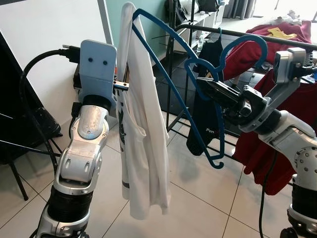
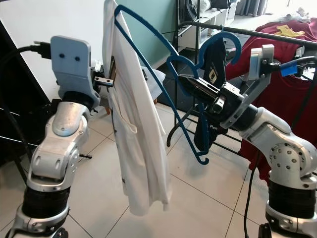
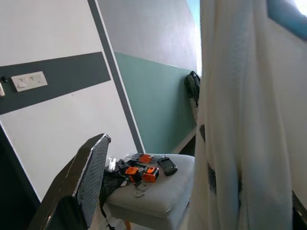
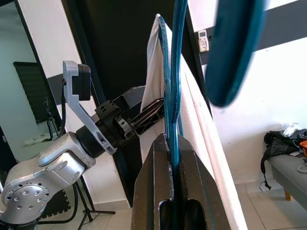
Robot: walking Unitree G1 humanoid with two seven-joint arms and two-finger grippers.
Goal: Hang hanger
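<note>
A blue plastic hanger [image 1: 163, 69] carries a long white shirt [image 1: 141, 148] and is held up tilted in front of me. My right gripper [image 1: 205, 84] is shut on the hanger's neck just below its hook [image 1: 247, 42]; in the right wrist view the blue bar runs between its black fingers [image 4: 153, 182]. My left gripper [image 1: 121, 84] is raised at the shirt's near edge and is open around the white cloth [image 4: 201, 124] by the hanger's far end. The hook hangs free, short of the black clothes rail [image 1: 277, 40] behind it.
Red garments [image 1: 277, 34] lie over the rail on the right, and a black garment [image 1: 205, 124] hangs under it. A grey stool [image 3: 158, 191] with orange items and a black chair [image 3: 81, 187] stand by the wall. Below is tiled floor [image 1: 198, 208].
</note>
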